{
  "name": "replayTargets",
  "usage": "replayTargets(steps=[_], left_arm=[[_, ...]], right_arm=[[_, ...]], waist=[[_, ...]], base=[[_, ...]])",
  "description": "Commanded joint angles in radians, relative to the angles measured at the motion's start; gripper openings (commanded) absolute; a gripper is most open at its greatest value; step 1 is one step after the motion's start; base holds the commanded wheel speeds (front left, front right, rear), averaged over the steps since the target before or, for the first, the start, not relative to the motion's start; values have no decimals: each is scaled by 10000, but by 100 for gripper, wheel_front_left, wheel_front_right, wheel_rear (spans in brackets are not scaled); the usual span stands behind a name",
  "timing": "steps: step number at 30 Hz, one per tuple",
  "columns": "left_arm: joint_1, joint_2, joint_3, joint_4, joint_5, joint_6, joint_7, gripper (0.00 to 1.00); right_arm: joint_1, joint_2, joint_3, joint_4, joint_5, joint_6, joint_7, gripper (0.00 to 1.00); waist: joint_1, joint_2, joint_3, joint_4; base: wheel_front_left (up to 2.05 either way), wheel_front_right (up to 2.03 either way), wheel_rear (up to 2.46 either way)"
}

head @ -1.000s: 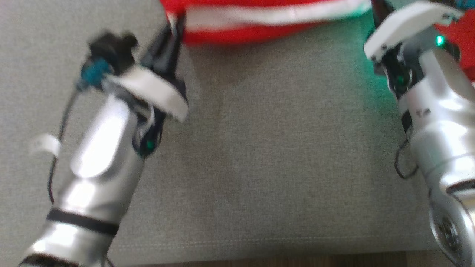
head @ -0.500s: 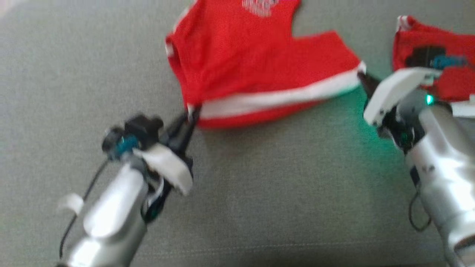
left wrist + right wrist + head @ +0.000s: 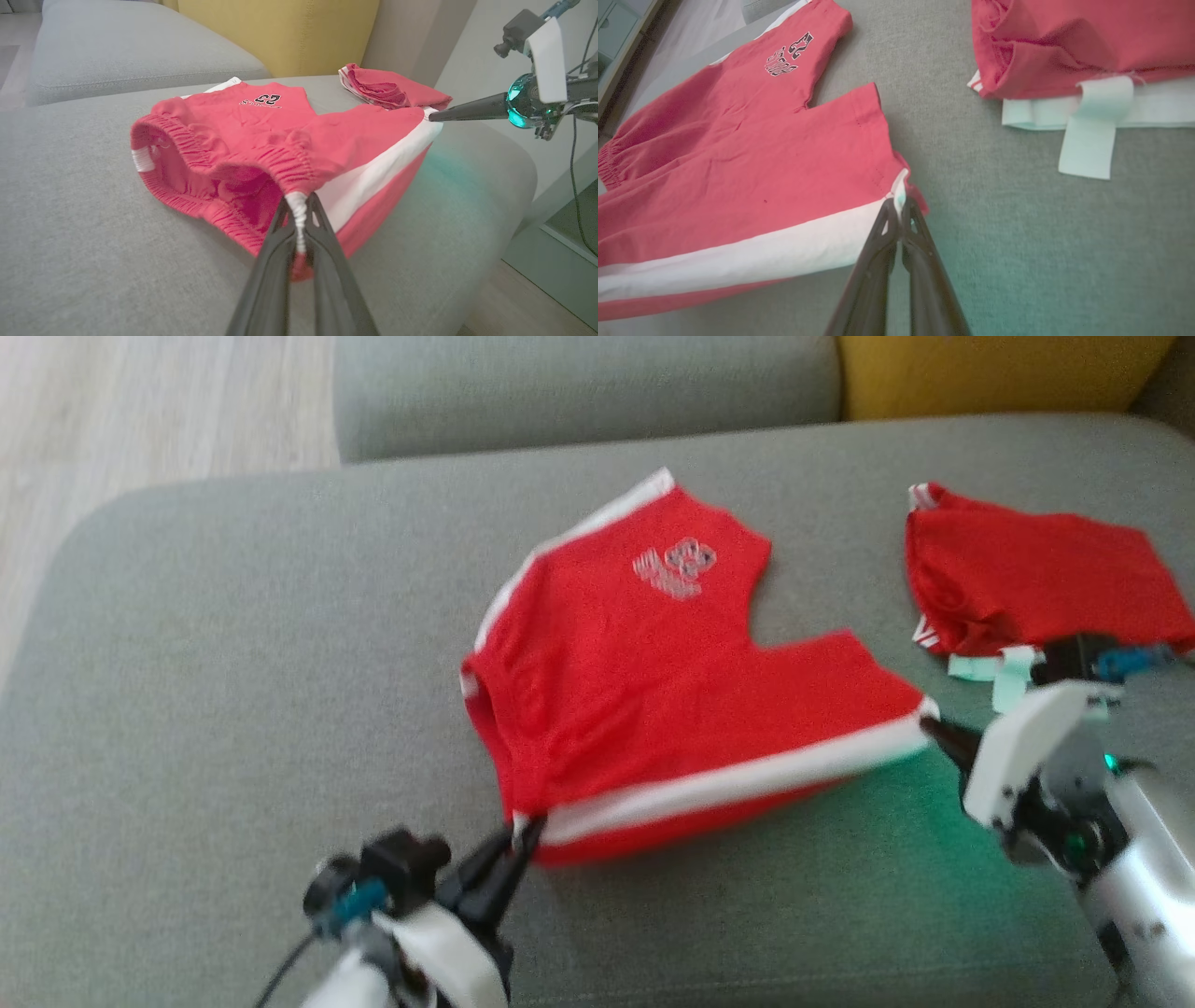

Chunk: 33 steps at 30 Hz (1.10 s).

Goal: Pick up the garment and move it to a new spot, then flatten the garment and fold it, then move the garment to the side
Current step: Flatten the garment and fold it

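The garment (image 3: 653, 691) is a pair of red shorts with white side stripes and a printed number, lying spread on the grey sofa seat (image 3: 233, 663). My left gripper (image 3: 527, 829) is shut on the elastic waistband corner (image 3: 298, 210) at the near left. Its near edge, with the white stripe (image 3: 752, 259), stretches between the two grips. My right gripper (image 3: 929, 721) is shut on the hem corner of the near leg (image 3: 900, 193), at the garment's right end. The other leg (image 3: 803, 51) with the print lies flat farther away.
A second red garment (image 3: 1027, 574), folded, lies at the seat's far right with pale tags (image 3: 994, 672) beside it. A yellow cushion (image 3: 990, 373) and a grey backrest (image 3: 579, 383) stand behind. The seat's left edge drops to a light wood floor (image 3: 140, 411).
The head camera has tilted up, so the whole picture slid down and now takes in all the shorts and the backrest. Both grippers stay shut on the same corners.
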State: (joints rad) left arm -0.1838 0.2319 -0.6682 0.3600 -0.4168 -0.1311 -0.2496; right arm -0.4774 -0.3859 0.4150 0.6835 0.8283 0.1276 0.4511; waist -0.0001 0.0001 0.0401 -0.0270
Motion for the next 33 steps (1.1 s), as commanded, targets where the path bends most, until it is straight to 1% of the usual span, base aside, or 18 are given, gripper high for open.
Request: replayTargets(steps=[1, 2, 3, 6, 9, 13, 16, 21, 25, 29, 30, 31, 33], left_arm=[[66, 303, 199, -532, -108, 4, -122, 0], [201, 373, 100, -638, -98, 4, -122, 0], [201, 373, 100, -638, -98, 4, -122, 0], [423, 511, 81, -945, -142, 7, -122, 0], [516, 563, 73, -1208, -210, 21, -80, 0], [354, 552, 124, -1497, -263, 77, -2, 0], [43, 473, 228, -1600, -305, 152, 65, 0], [-641, 335, 314, -1529, -327, 168, 211, 0], [-1282, 134, 306, -1325, -319, 157, 274, 0], [-2158, -94, 133, -881, -305, 100, 314, 0], [-2324, -150, 109, -786, -322, 90, 298, 0], [-2491, -212, 86, -685, -347, 80, 276, 2], [-2834, -341, 32, -466, -396, 62, 226, 1]], right_arm=[[368, -473, -133, -789, 74, 31, 268, 0], [605, -585, -268, -1060, 78, 31, 401, 0], [605, -585, -268, -1060, 78, 31, 401, 0], [1245, -806, -810, -1939, 89, 31, 912, 0], [1705, -889, -1399, -2844, -106, 31, 1478, 0], [1920, -748, -2265, -3829, -717, 31, 2100, 0], [1852, -478, -2857, -4369, -1220, 31, 2578, 0], [1279, -80, -3555, -4914, -2002, 31, 3304, 0], [536, 98, -3881, -5092, -2500, 31, 3763, 0], [-663, 245, -3943, -4991, -2973, 31, 4204, 0], [-909, 244, -3916, -4928, -3099, 31, 4248, 0], [-1142, 216, -3866, -4854, -3245, 31, 4272, 0], [-1564, 119, -3683, -4647, -3491, 31, 4378, 0]], waist=[[1, -1, -405, -140], [1, -1, -458, -147], [1, -1, -458, -147], [1, -1, -521, -129], [1, -1, -532, -60], [1, -1, -382, 129], [1, -1, -164, 314], [1, -1, 321, 624], [1, -1, 832, 899], [1, -1, 1540, 1228], [1, -1, 1689, 1299], [1, -1, 1843, 1378], [1, -1, 2151, 1544]], base=[[0, 0, 0], [0, 0, 0], [0, 0, 0], [0, 0, 0], [0, 0, 0], [0, 0, 0], [0, 0, 0], [0, 0, 0], [0, 0, 0], [0, 0, 0], [0, 0, 0], [0, 0, 0], [0, 0, 0]])
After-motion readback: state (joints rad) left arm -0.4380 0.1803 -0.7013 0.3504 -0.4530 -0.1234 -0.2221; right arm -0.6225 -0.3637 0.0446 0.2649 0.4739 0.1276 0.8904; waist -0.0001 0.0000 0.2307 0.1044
